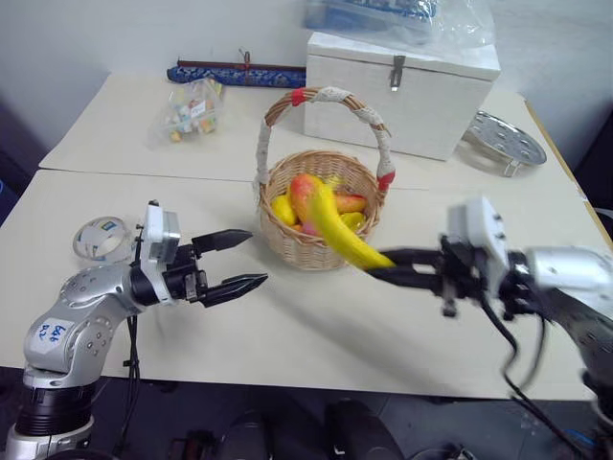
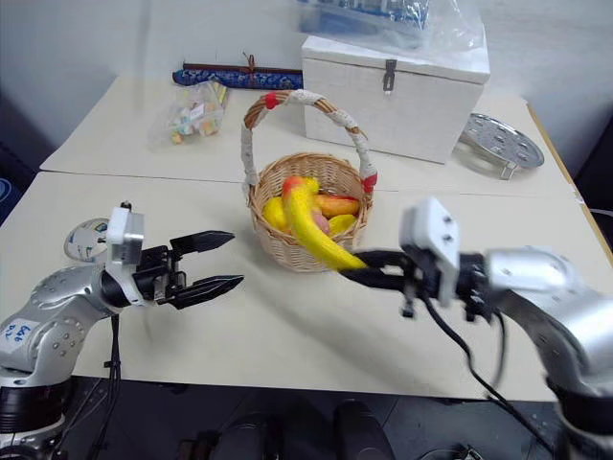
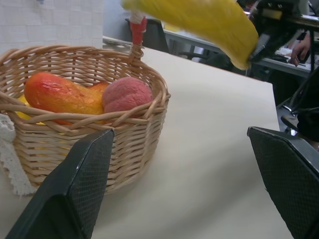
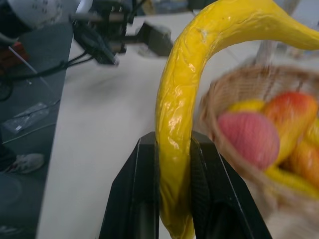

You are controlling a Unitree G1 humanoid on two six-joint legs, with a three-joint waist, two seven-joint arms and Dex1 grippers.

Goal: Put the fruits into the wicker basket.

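Right gripper (image 1: 383, 273) reaches level from the right, fingers clamped on the banana's (image 1: 330, 225) lower end; banana arcs up over the wicker basket's (image 1: 287, 244) near rim. Peach (image 3: 126, 93) lies inside with mangoes. Left gripper (image 1: 244, 261) hovers left of basket, fingers spread, empty. Bare desk (image 1: 287, 335) in front.

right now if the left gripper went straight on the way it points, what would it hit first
Probably the wicker basket, at its near wall: the left gripper, open, points level at it across bare table. Depth is uncertain; it might slip past the front edge.
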